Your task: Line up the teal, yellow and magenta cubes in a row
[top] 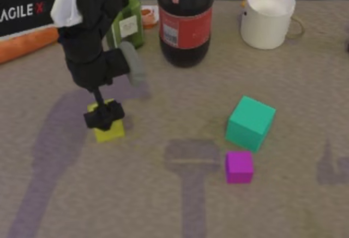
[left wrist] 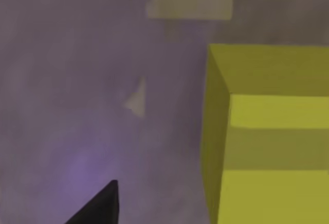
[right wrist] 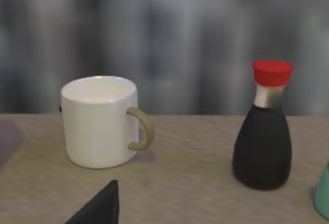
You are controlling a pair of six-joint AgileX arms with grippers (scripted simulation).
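Well left of the cola bottle (top: pixel 185 17) and nearer the camera's front edge, the left gripper (top: pixel 103 117) sits low over the yellow cube (top: pixel 108 124), its dark fingers straddling the cube's top; from above they look closed onto it, but neither that view nor the left wrist view, where the cube fills one side and only one fingertip (left wrist: pixel 100 206) shows, settles whether the pads actually touch, so I cannot tell. Taking the task's things by size: the teal cube (top: pixel 250 123) lies right of the bottle and forward of it, turned a little off square; the yellow cube is far off to the bottle's left; the magenta cube (top: pixel 239 166) sits just in front of the teal one, close to touching. Teal and magenta already make the start of a row, so the step in hand seems to be grasping yellow and bringing it over. To do it well, I judge the fingers should centre on opposite flat faces, close squarely, and lift clear of the cloth before crossing, passing forward of the bottle. Setting yellow down in line with the pair without nudging the small magenta cube matters most. The right arm stays out of the top view; its wrist camera faces the white mug (right wrist: pixel 100 121) and a sauce bottle (right wrist: pixel 263 129).
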